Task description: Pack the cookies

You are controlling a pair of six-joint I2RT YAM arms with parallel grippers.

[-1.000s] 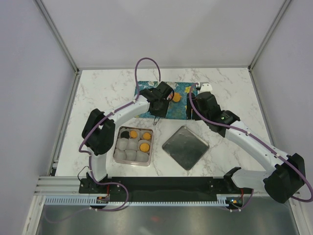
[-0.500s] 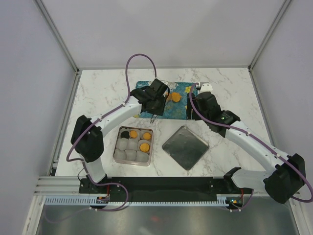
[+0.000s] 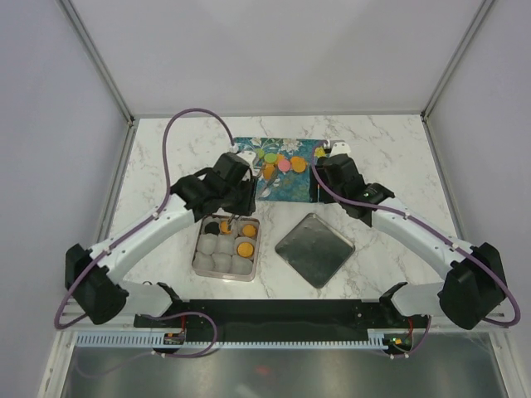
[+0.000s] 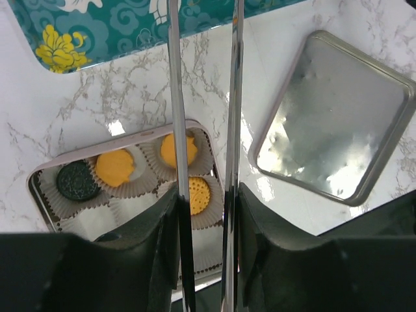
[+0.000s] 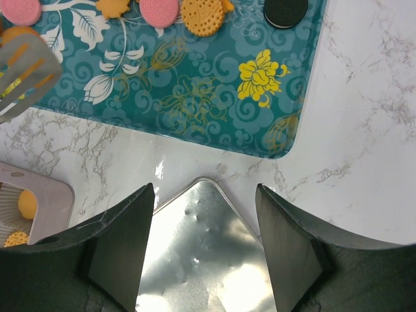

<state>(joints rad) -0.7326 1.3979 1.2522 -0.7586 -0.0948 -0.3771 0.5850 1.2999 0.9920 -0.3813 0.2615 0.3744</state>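
above the tin's far side: left gripper (image 4: 206, 195) pinches the tongs (image 4: 174, 97); only one of their tips shows, so i cannot tell if they carry a cookie.
right gripper (image 5: 203, 195): jaws spread, nothing between them, over the lid's (image 5: 195, 260) far corner.
cookies (image 5: 201, 14): most lie on the tray (image 5: 195, 97); four sit in cups (image 3: 222, 261) in the tin (image 4: 123, 138), three orange, one black.
step: likely filling an empty cup; centre the tips over one cup, go low, then loosen.
edges: tin rim and tray lip could snag the blades.
room: table (image 4: 130, 91) shows between tray, tin and lid; the lid lies just beside the tin.
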